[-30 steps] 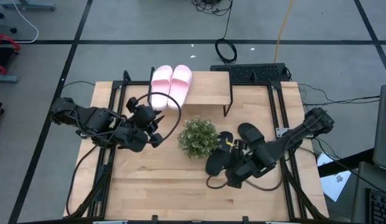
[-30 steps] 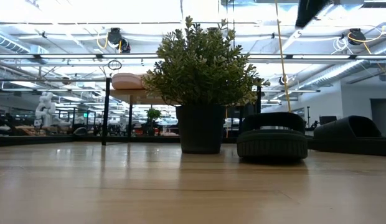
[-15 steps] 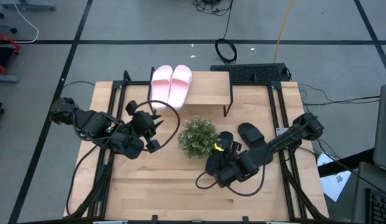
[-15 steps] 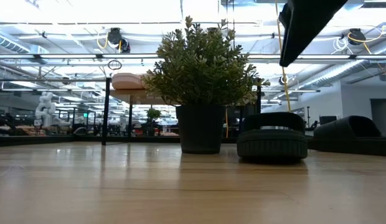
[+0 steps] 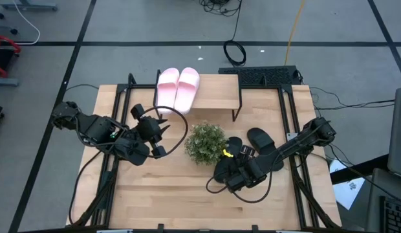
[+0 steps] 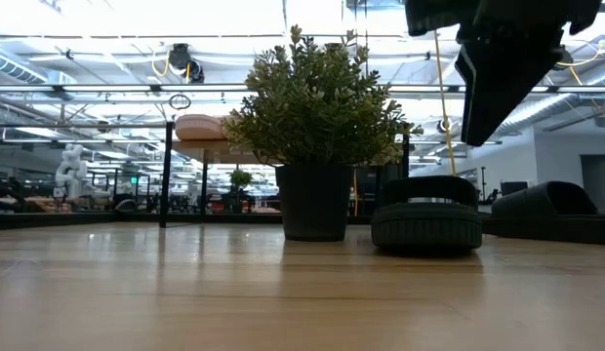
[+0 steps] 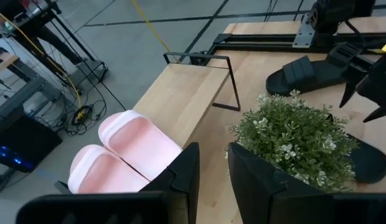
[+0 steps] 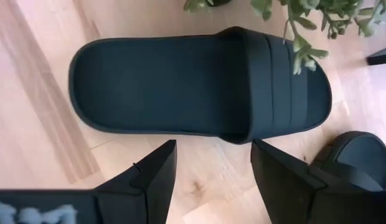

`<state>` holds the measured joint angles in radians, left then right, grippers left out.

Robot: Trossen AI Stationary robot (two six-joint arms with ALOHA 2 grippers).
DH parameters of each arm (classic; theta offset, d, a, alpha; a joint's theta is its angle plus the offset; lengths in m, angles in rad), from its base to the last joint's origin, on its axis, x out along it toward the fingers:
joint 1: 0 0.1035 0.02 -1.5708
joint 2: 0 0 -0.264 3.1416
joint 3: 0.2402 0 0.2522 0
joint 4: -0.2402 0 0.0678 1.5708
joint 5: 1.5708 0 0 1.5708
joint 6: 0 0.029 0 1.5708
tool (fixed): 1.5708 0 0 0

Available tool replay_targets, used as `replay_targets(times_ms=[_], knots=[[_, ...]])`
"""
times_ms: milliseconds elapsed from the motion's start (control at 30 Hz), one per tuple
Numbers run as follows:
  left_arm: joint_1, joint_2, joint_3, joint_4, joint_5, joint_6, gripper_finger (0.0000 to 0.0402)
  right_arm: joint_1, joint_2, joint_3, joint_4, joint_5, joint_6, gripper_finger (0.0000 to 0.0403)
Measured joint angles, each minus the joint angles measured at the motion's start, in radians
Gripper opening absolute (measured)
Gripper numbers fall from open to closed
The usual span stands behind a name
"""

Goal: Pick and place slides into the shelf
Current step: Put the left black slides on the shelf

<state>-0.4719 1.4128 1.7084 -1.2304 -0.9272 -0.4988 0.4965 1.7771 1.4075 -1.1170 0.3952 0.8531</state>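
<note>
Pink slides [image 5: 177,88] rest on the shelf [image 5: 216,92]; left gripper [image 5: 160,129] waits narrowly parted, empty. Right gripper [image 5: 220,171] has shifted over one black slide [image 8: 199,87], jaws wide, holding nothing. Pickup appears imminent.

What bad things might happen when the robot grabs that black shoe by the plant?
The right hand hangs open over the black slide, which lies right beside the plant, so closing or lifting might snag leaves or tip the pot. The second black slide lies close by and could get nudged. On the shelf, the pink slides could get bumped.
</note>
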Motion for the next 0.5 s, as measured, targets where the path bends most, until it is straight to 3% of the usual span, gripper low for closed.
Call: replay_targets(times_ms=[500], knots=[[0.000,0.000,0.000,0.000,0.000,0.007,0.0085,-0.033,-0.001,-0.084,0.020,0.076,0.028,0.0196]])
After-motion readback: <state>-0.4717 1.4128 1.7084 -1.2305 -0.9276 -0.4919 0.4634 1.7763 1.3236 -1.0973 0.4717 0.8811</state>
